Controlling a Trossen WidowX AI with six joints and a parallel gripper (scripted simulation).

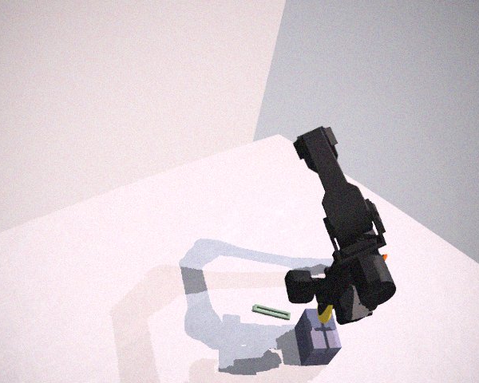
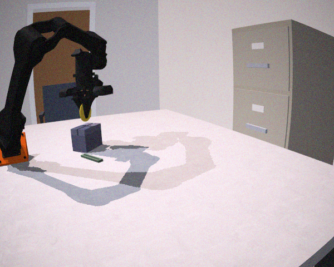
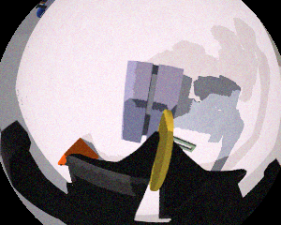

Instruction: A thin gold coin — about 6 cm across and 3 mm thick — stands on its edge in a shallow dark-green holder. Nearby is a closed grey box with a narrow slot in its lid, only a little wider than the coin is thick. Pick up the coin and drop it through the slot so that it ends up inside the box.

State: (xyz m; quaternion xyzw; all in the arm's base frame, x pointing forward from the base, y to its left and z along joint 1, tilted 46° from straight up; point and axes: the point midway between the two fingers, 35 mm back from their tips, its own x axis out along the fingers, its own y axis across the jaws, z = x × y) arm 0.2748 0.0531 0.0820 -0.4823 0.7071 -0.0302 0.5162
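Coin [image 1: 324, 314] [image 2: 81, 113] [image 3: 163, 157], yellow-gold, held on edge between the closed fingertips of the tool [image 1: 323, 306] [image 2: 86, 114] [image 3: 159, 137] — jaws nearly shut, parted only by the thin disc. Suspended above the grey box [image 1: 314, 355] [image 2: 88, 141] [image 3: 130, 119], outside it, with a visible gap over the lid in the exterior view. Slot [image 1: 326, 341] [image 2: 78, 131] [image 3: 150, 105] running straight across the lid, crossed by a dark shadow. Broad face of the coin upright or close to it; alignment with the slot hard to judge, perhaps slightly turned from it in the wrist view. Green holder [image 1: 287, 316] [image 2: 91, 158] [image 3: 192, 148] lying near the box on the pale bench [image 1: 169, 214] [image 2: 204, 218] [image 3: 75, 70], without the coin. Black arm [image 1: 330, 177] [image 2: 19, 83] arched over from an orange base plate [image 2: 24, 152] [image 3: 81, 148], wrist pointing down. Overlapping arm shadows spread across the bench. Beyond it in the exterior view — a beige filing cabinet [image 2: 260, 82] to one side, a brown door [image 2: 62, 17] and a dark blue chair back [image 2: 58, 100] behind the arm.
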